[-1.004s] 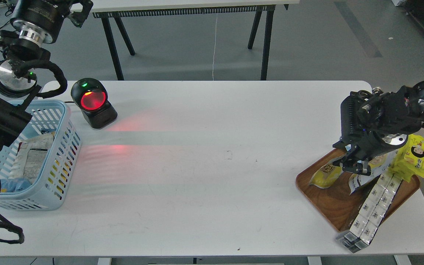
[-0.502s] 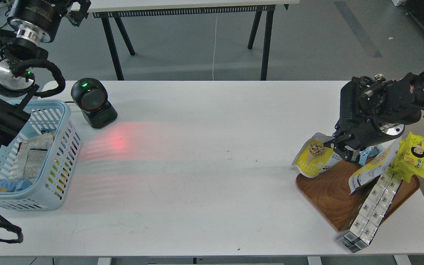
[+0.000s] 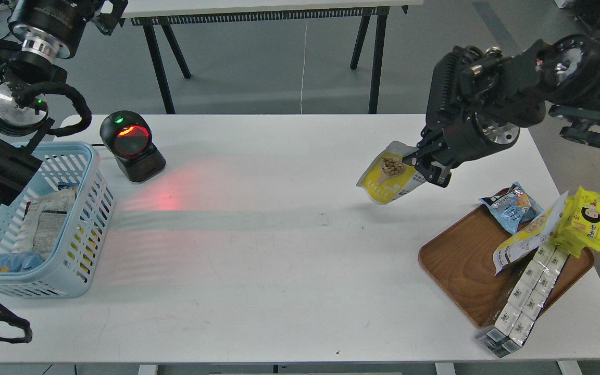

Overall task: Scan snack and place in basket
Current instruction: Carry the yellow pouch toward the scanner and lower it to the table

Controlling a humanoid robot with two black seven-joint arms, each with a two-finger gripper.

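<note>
**Snack held above the table in the right gripper; basket at the far left**

The right gripper (image 3: 427, 169) is clamped on the snack (image 3: 387, 179), pinching its right edge between the two fingers. The pouch hangs tilted above the white table (image 3: 279, 260), clear of the surface, with its yellow front and picture of round beige nuts facing the camera and its white top toward the upper left. A soft shadow lies on the table below and to the right of it. The pouch is well apart from the wooden tray (image 3: 461, 276) and sits right of the table's centre.

The scanner (image 3: 130, 146), a black unit with a red window lit and a green lamp on top, stands at the table's far left, just beside the basket (image 3: 84, 229). Red light from it spreads across the table surface toward the right. The snack is well apart from the scanner.

The basket stands at the left edge of the table, upright, with several packets (image 3: 45, 224) lying inside. The left arm's thick segments cross over its far-left portion; the left gripper (image 3: 107, 13) shows only as a dark shape at the top left, and whether its fingers are apart or together cannot be told.

On the tray rest a blue packet (image 3: 511, 205), a longer yellow-white pouch (image 3: 529, 234) leaning across it, a bright yellow pack with a cartoon face (image 3: 586, 219) at the right rim, and a row of white boxed packs (image 3: 524, 291) that overhangs the tray's near edge onto the table.
</note>
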